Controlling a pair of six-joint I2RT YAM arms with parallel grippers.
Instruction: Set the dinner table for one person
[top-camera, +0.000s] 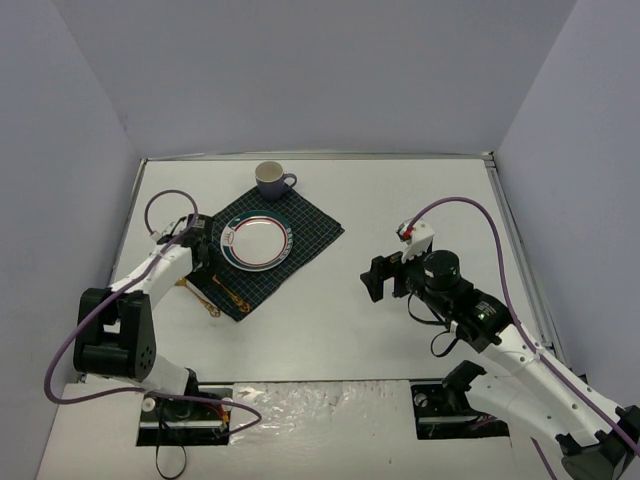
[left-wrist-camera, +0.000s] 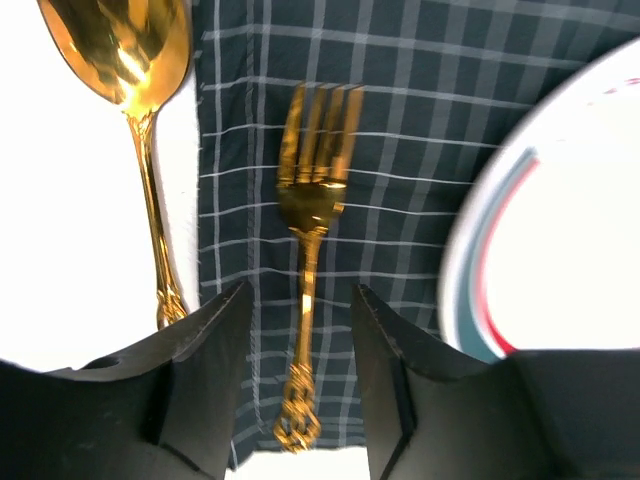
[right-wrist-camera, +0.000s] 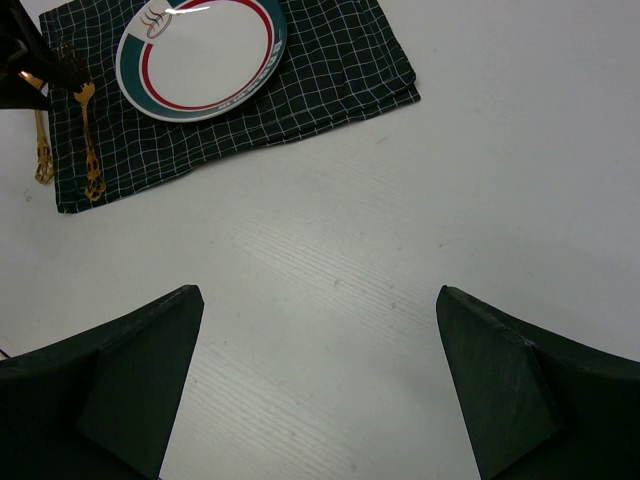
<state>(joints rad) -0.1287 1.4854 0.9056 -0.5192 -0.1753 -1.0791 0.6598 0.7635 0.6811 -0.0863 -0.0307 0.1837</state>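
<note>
While left pincer (left-wrist-camera: 300, 295) gapes over fork (left-wrist-camera: 312, 190) | right pincer (right-wrist-camera: 320, 300) spread | dinner table (right-wrist-camera: 450, 150) seemingly below

Glossy gold metal on fork (left-wrist-camera: 310, 200) and spoon (left-wrist-camera: 120, 50), soft woven checked cloth (left-wrist-camera: 400, 100), shiny glazed plate (left-wrist-camera: 560, 250), matt black plastic on left hand (left-wrist-camera: 300, 295), smooth faintly grained white tabletop (right-wrist-camera: 400, 250).

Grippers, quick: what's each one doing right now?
Left gripper: open, fork handle seen between its fingers, not gripped.
Right gripper: open, holding nothing.
</note>
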